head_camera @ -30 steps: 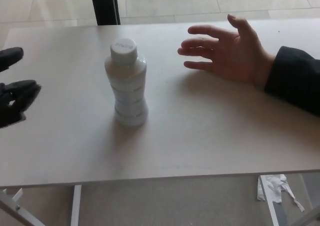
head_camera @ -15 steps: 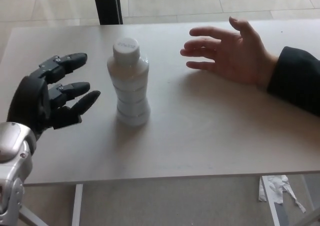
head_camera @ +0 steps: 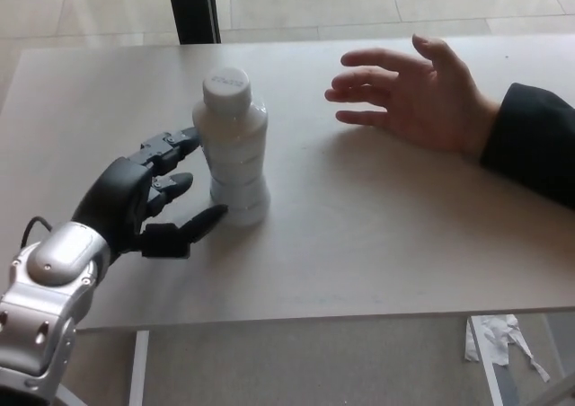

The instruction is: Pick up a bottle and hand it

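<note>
The left hand (head_camera: 148, 199) reaches in from the lower left with its fingers (head_camera: 171, 145) spread, holding nothing. The upper finger's tip touches, or all but touches, the side of the bottle (head_camera: 232, 145); whether it truly presses there cannot be told. The thumb (head_camera: 193, 226) points toward the bottle's base, just beside it. The silver forearm (head_camera: 45, 307) behind the hand is cut off by the lower left edge. The right hand is out of view.

The bottle stands upright on the desk (head_camera: 359, 235), directly beyond the fingertips, its white cap (head_camera: 225, 83) above them. The cap's lettering is too blurred to read.

Farther past the bottle, well apart from the left hand, a person's hand (head_camera: 418, 96) lies open, palm turned toward the bottle, its dark sleeve (head_camera: 530, 150) cut by the right edge.
</note>
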You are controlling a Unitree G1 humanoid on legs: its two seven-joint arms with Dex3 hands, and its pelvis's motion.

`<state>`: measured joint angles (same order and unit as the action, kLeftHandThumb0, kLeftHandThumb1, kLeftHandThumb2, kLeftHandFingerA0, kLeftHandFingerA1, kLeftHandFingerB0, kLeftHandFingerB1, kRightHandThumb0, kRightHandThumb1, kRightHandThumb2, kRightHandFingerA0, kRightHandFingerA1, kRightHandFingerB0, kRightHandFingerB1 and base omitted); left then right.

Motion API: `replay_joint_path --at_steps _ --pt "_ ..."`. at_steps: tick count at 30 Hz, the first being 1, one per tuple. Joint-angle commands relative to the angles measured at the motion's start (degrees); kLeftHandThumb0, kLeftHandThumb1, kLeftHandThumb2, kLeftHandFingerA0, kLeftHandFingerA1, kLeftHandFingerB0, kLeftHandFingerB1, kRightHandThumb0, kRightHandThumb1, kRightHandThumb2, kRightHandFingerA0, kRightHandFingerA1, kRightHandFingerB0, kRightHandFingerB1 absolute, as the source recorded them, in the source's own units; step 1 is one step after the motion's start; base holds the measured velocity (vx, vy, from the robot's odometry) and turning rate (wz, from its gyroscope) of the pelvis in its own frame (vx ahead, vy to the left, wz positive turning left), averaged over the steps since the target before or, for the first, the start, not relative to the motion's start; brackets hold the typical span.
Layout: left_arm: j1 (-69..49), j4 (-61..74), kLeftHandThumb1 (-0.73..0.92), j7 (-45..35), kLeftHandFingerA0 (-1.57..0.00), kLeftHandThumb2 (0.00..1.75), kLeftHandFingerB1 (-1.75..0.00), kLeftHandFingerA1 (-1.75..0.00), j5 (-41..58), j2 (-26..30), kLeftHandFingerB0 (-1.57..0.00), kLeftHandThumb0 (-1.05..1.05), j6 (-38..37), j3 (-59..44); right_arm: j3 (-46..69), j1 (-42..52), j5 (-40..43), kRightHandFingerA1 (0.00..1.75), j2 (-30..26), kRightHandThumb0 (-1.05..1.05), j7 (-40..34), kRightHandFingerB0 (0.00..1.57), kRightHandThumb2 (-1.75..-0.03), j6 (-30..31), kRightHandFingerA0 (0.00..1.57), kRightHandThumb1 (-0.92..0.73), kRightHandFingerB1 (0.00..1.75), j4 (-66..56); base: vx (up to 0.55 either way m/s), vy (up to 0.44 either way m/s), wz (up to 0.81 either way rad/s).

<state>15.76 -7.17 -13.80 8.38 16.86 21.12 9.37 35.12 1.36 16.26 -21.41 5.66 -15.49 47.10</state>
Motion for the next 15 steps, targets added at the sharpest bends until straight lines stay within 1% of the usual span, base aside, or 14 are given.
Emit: replay_joint_path --at_steps 1,2,3,4,8,9,10,11,12,13,14,15 --pt "1.8 -1.2 0.40 -3.3 0.00 0.68 -0.19 -0.11 -1.8 1.3 0.00 -0.83 4.0 0.9 -0.4 0.0 0.7 1.69 0.0 -1.05 -0.4 0.41 -0.79 0.0 1.57 -0.53 1.39 0.0 0.00 0.000 0.00" --pt "2.2 -1.0 0.44 -2.7 0.00 0.62 -0.22 -0.21 -2.8 1.3 0.00 -0.83 4.7 1.4 -0.5 -0.3 0.7 1.69 0.0 -1.05 -0.5 0.40 -0.79 0.1 1.57 -0.53 1.38 0.1 0.00 0.000 0.00" --pt "2.2 -1.0 0.44 -2.8 0.00 0.62 -0.22 -0.21 -2.8 1.3 0.00 -0.83 4.7 1.4 -0.5 -0.3 0.7 1.69 0.0 -1.05 -0.6 0.40 -0.79 0.1 1.57 -0.53 1.38 0.0 0.00 0.000 0.00" --pt "3.4 -2.2 0.47 -1.7 0.00 0.88 0.00 -0.18 -3.6 -0.1 0.00 -0.85 4.9 2.2 -0.7 -0.5 0.8 1.65 0.0 -1.05 -0.3 0.49 -1.12 -0.1 1.57 -0.43 1.18 -0.1 0.00 0.000 0.00" --pt "4.4 -3.8 0.52 0.1 0.00 0.92 0.00 -0.15 -4.6 -2.9 0.00 -0.91 4.5 2.5 -0.9 -0.5 1.0 1.65 0.1 -1.05 -0.2 0.50 -1.10 0.2 1.57 -0.40 1.19 -0.8 0.00 0.000 0.00" --pt "4.8 -4.5 0.60 2.5 0.00 0.92 0.00 -0.05 -6.3 -5.2 0.00 -1.05 3.6 3.7 -1.2 -0.3 0.8 1.64 0.4 -1.05 -0.7 0.52 -1.12 0.8 1.57 -0.43 1.19 -1.5 0.00 0.000 0.00" --pt "4.9 -4.7 0.60 3.1 0.00 0.92 0.00 -0.05 -7.1 -5.7 0.00 -1.05 3.4 4.1 -1.2 -0.3 0.8 1.64 0.5 -1.05 -0.7 0.52 -1.12 0.9 1.57 -0.43 1.19 -1.7 0.00 0.000 0.00" --pt "4.8 -4.7 0.54 3.7 0.00 0.91 -0.13 -0.11 -7.4 -6.2 0.00 -0.95 3.3 4.0 -1.3 -0.3 0.7 1.65 0.6 -1.05 -0.7 0.51 -1.11 0.8 1.57 -0.42 1.17 -1.6 0.00 0.000 0.00" --pt "4.9 -5.0 0.54 4.7 0.00 0.91 -0.13 -0.11 -7.9 -7.1 0.00 -0.95 3.2 4.0 -1.3 -0.4 0.7 1.65 0.5 -1.05 -0.5 0.51 -1.11 0.7 1.57 -0.42 1.17 -1.3 0.00 0.000 0.00" --pt "5.0 -5.0 0.44 7.2 0.00 0.78 0.00 -0.07 -9.0 -8.7 0.00 -0.94 2.5 4.0 -1.4 -0.4 0.9 1.65 0.8 -1.05 -0.6 0.52 -1.11 1.1 1.57 -0.41 1.18 -1.8 0.00 0.000 0.00" --pt "4.9 -5.0 0.44 8.3 0.00 0.78 0.00 -0.07 -9.5 -9.4 0.00 -0.94 2.1 3.8 -1.4 -0.5 1.0 1.65 0.9 -1.05 -0.5 0.52 -1.11 1.1 1.57 -0.41 1.18 -1.9 0.00 0.000 0.00" --pt "5.3 -5.4 0.42 9.7 0.00 0.73 0.00 -0.12 -10.0 -10.8 0.00 -0.86 2.0 3.4 -1.5 -0.6 1.1 1.64 0.8 -1.05 0.0 0.52 -1.10 0.8 1.57 -0.40 1.19 -1.8 0.00 0.000 0.00"
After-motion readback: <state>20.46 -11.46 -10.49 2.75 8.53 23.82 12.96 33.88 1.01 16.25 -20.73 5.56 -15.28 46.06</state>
